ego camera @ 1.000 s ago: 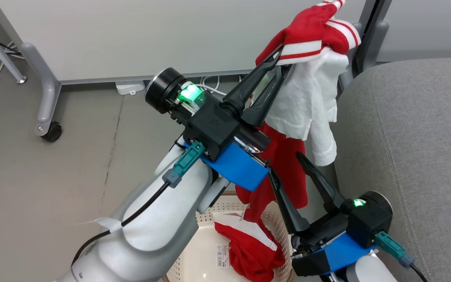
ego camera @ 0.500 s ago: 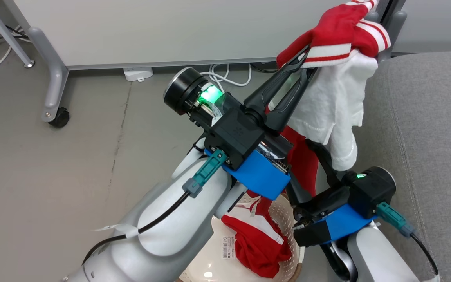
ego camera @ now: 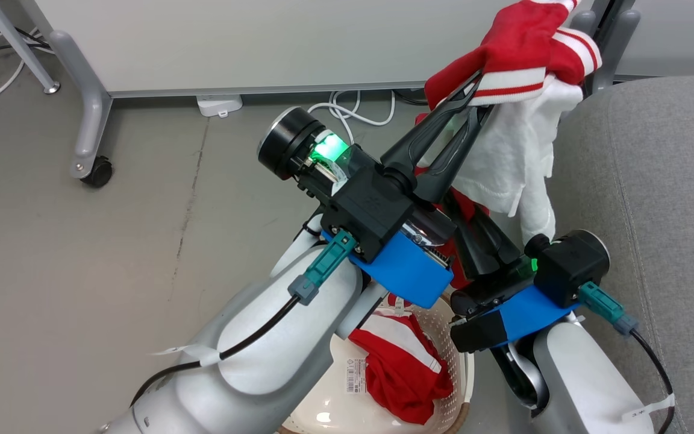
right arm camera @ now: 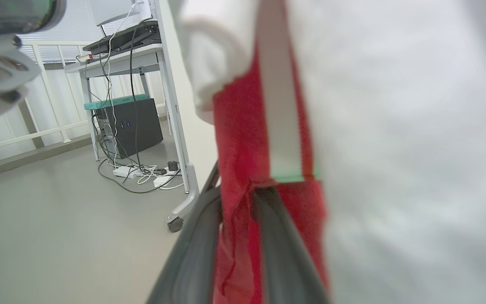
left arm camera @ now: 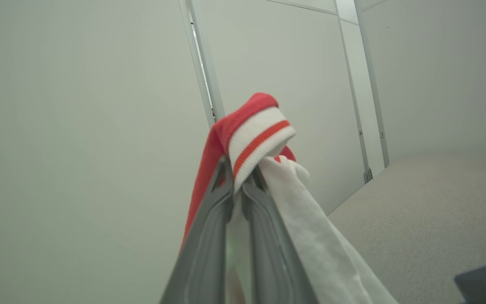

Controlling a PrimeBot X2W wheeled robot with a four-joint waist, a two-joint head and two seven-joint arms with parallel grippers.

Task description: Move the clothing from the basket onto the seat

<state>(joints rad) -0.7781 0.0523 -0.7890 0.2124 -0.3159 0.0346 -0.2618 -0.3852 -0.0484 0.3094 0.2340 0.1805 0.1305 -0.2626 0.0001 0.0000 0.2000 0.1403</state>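
My left gripper point(ego camera: 476, 96) is raised and shut on the red, white-striped cuff of one piece of the clothing point(ego camera: 522, 42), whose white lining hangs down beside the seat point(ego camera: 654, 181). The left wrist view shows that gripper point(left arm camera: 236, 169) pinching the cuff point(left arm camera: 255, 131). Lower down, my right gripper point(ego camera: 473, 232) is closing on the garment's hanging red part. In the right wrist view, red cloth point(right arm camera: 243, 126) sits between that gripper's point(right arm camera: 243, 190) fingers. A second red garment point(ego camera: 407, 374) lies in the basket point(ego camera: 458, 352) below my arms.
A wheeled partition with grey legs and a caster point(ego camera: 97, 172) stands behind. A power strip point(ego camera: 220, 103) and white cables lie on the grey floor. A desk with a dark computer tower point(right arm camera: 133, 124) stands further off.
My right gripper has moved from beside the basket to the hanging red cloth and is closing on it. The left gripper keeps its hold. The head camera has shifted.
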